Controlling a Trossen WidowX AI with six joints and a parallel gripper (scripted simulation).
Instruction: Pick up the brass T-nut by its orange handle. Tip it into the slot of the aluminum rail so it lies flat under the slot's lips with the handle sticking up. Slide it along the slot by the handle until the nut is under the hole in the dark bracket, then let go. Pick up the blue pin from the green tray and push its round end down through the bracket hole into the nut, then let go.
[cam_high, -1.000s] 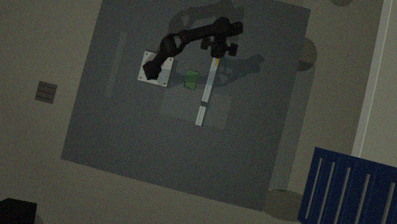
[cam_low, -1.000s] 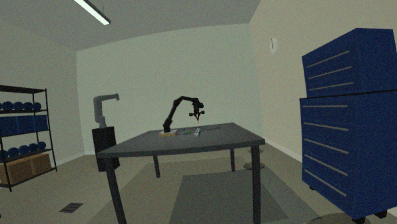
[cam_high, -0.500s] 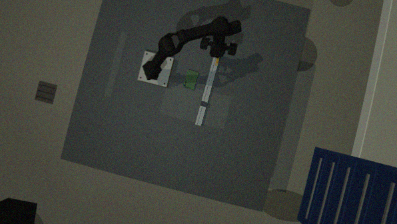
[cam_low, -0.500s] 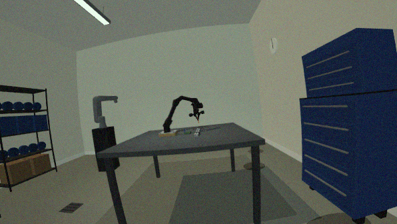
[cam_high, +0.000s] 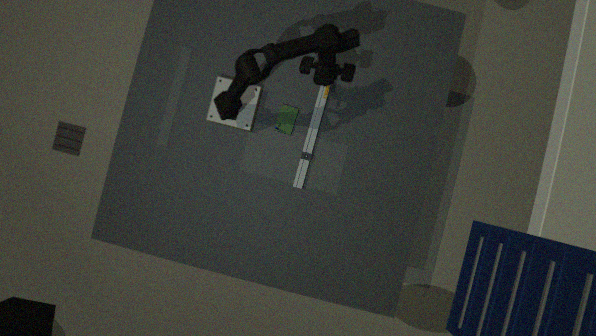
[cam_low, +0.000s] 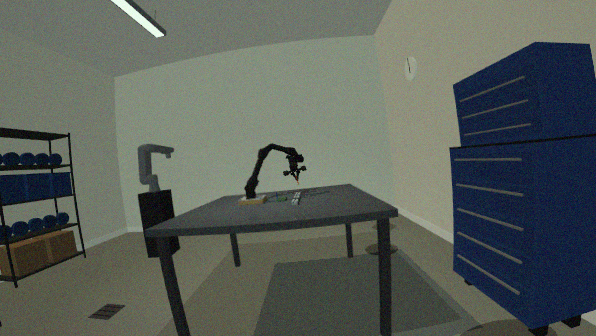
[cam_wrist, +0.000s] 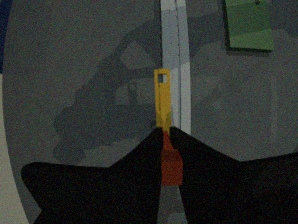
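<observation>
Closest to the wrist view, the gripper (cam_high: 325, 82) (cam_low: 296, 176) (cam_wrist: 165, 132) has its jaws pinched on the orange handle (cam_wrist: 172, 171); the brass T-nut (cam_high: 326, 91) (cam_wrist: 162, 100) reaches out past the fingertips, its windowed end farthest from them; in the wrist view its long axis runs nearly along the aluminum rail (cam_high: 314, 122) (cam_low: 297, 198) (cam_wrist: 184, 50), over the rail's edge; the exterior view shows the held piece pointing down with a slight lean, above the rail and clear of it, so the nut is out of the slot.

The rail lies on the dark table (cam_high: 200, 210) (cam_low: 300, 219) (cam_wrist: 100, 25); the dark bracket (cam_high: 306, 156) sits across it, well apart from the nut, toward the rail's end away from the gripper; the green tray (cam_high: 287, 120) (cam_low: 282, 199) (cam_wrist: 247, 25) lies between the rail and the arm's pale base plate (cam_high: 215, 114) (cam_low: 256, 201); the blue pin (cam_high: 277, 128) (cam_low: 278, 194) shows as a small dark bit at one tray corner, too small to tell which way it points.

Farther off, a black shelf rack (cam_low: 70, 160) holds blue round things, blue bins and brown boxes; the drawers of the blue cabinet (cam_high: 465, 280) (cam_low: 560, 200) are shut, contents hidden.
</observation>
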